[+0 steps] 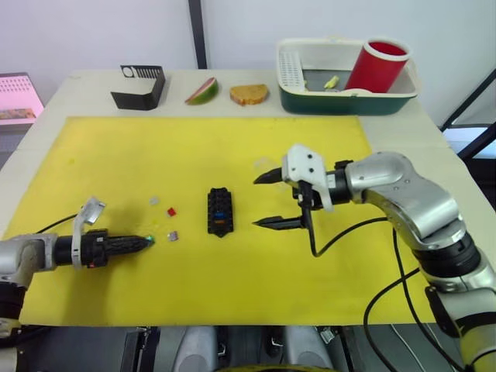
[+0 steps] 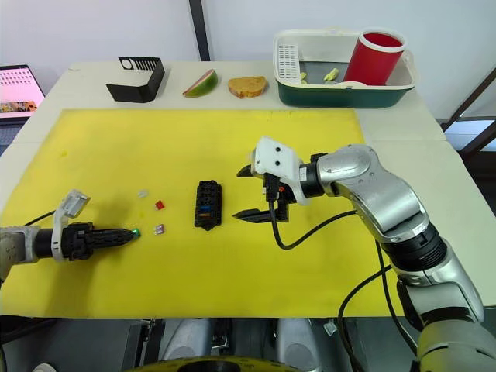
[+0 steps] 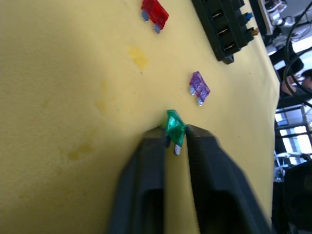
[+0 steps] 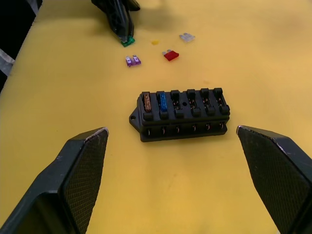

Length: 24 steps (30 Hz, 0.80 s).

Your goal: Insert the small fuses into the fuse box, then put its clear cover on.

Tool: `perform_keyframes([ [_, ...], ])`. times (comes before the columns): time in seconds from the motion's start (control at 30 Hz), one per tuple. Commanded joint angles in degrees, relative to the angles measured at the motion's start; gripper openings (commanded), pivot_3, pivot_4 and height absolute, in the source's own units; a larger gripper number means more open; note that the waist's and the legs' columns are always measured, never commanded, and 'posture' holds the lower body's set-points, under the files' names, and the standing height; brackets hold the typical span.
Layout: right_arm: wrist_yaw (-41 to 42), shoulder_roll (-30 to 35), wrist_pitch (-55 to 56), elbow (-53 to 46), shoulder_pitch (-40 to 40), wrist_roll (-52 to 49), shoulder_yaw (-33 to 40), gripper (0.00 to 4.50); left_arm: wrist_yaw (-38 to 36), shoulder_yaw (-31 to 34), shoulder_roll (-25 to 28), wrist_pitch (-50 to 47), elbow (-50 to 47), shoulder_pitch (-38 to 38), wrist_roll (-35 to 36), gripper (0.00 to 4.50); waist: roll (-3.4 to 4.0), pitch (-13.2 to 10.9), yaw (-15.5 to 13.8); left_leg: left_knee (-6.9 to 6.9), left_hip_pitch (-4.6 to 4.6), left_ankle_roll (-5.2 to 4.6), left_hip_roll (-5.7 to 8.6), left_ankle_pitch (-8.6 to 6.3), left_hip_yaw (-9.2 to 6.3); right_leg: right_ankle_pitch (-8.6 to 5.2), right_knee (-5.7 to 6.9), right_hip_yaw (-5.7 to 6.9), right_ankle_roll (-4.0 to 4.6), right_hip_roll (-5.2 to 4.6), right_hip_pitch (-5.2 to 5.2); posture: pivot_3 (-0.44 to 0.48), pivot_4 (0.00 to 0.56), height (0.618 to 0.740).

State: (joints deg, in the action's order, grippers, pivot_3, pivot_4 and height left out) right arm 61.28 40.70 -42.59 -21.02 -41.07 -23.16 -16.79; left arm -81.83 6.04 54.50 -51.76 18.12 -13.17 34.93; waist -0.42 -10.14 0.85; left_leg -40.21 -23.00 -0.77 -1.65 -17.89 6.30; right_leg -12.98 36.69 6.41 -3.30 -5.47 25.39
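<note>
The black fuse box (image 1: 219,211) lies in the middle of the yellow mat (image 1: 116,155), with an orange fuse (image 4: 147,101) and a blue fuse (image 4: 162,101) seated in the two slots at one end. Loose fuses lie to its left: pale grey (image 1: 154,201), red (image 1: 171,211) and purple (image 1: 172,235). My left gripper (image 1: 146,242) is low over the mat left of the purple one, shut on the green fuse (image 3: 174,127). My right gripper (image 1: 258,201) hovers open just right of the fuse box, fingers pointing at it. I cannot make out the clear cover.
Along the table's back stand a black slotted stand (image 1: 139,87), a watermelon slice (image 1: 202,91), a piece of bread (image 1: 249,94), and a green-and-white basin (image 1: 349,105) holding a red cup (image 1: 376,66). A pink screen (image 1: 17,97) sits at the far left.
</note>
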Motion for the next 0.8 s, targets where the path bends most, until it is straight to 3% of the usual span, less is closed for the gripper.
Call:
perform_keyframes([
  [0.03, 0.33, -0.50, 1.33, -0.51, -1.45, 0.23, 0.52, 4.50, 1.60, 1.10, 0.13, 0.53, 0.96, 0.93, -0.77, 0.05, 0.00, 0.00, 0.01, 0.00, 0.00, 0.00, 0.00, 0.00, 0.00, 0.00, 0.00, 0.00, 0.00, 0.00, 0.00, 0.000, 0.150, 0.740],
  [0.53, -0.09, -1.52, -0.56, -1.05, -0.83, -1.30, 1.55, 4.50, 2.89, 3.49, -0.29, -1.40, -2.50, 0.35, 2.42, 0.05, 0.00, 0.00, -0.04, 0.00, 0.00, 0.00, 0.00, 0.00, 0.00, 0.00, 0.01, 0.00, 0.00, 0.00, 0.00, 0.000, 0.150, 0.740],
  [0.8, -11.11, -11.63, -25.16, -1.22, -0.87, -21.50, 15.96, 4.50, 16.07, 12.06, -8.61, -17.10, -22.54, -11.56, 20.73, 0.05, -0.15, 0.03, -0.89, -0.43, -0.33, -0.11, 0.02, -0.06, -0.30, 0.01, 0.25, 0.10, -0.01, -0.07, -0.01, 0.000, 0.150, 0.740],
])
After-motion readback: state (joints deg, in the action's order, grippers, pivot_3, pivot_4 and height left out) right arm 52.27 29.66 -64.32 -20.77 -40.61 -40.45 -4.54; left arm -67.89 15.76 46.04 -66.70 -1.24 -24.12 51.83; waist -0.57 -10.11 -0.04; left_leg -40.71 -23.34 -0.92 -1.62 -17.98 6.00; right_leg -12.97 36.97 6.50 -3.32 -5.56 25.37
